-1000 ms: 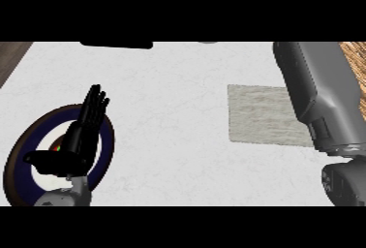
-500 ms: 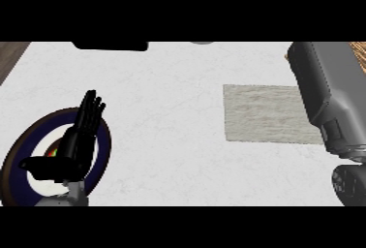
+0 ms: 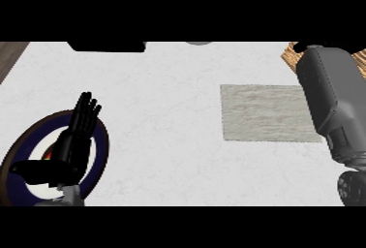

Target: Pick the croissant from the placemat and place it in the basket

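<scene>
Resting open, empty, over a plate, left robot hand seems spare; right robot hand, over the basket, hides its grip.

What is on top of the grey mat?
Nothing lies on the part of the mat you can see. The right forearm reaches over its right edge and hides whatever is under there.

A pale grey-beige rectangular placemat lies flat on the white surface, right of centre, its right edge hidden under a grey forearm. Only a sliver of the brown woven basket shows, top right, behind that forearm.
</scene>
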Controlling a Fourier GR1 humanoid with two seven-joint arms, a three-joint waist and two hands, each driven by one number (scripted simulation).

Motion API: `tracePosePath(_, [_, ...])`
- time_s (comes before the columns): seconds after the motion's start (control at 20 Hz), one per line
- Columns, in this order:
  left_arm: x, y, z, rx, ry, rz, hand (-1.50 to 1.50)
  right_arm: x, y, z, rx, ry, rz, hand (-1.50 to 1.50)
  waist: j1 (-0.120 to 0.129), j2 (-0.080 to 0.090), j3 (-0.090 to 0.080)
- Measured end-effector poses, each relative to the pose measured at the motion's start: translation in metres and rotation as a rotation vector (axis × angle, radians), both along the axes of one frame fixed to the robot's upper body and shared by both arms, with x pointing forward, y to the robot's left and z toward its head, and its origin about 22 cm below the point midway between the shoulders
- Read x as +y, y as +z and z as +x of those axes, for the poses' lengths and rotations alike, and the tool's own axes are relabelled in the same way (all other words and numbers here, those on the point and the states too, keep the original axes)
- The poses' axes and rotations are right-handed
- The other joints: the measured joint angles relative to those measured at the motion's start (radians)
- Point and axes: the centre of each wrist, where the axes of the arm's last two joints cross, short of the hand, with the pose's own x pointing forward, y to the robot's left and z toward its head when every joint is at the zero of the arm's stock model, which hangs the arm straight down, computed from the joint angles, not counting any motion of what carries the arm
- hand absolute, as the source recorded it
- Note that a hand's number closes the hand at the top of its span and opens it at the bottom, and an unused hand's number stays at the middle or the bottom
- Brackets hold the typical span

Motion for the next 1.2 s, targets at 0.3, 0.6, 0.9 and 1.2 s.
tracePosePath(0.3, [0.002, -0.001, -0.003, -0.003, -0.002, 0.005, 0.0, -0.02, -0.015, -0.005, 0.034, -0.022, 0.033, 1.5, -0.004, -0.001, 0.0])
tracePosePath(0.6, [0.003, -0.003, 0.0, -0.004, 0.006, 0.004, 0.0, -0.038, -0.037, -0.014, 0.024, -0.032, 0.062, 1.5, -0.005, 0.0, 0.001])
tracePosePath(0.9, [0.0, 0.003, 0.004, -0.005, 0.008, 0.007, 0.0, -0.045, -0.051, -0.02, 0.0, -0.046, 0.09, 1.5, -0.007, -0.002, 0.0])
tracePosePath(1.2, [-0.002, 0.0, 0.004, -0.005, 0.005, 0.009, 0.0, -0.057, -0.058, -0.027, -0.037, -0.093, 0.121, -1.5, -0.007, -0.006, -0.005])
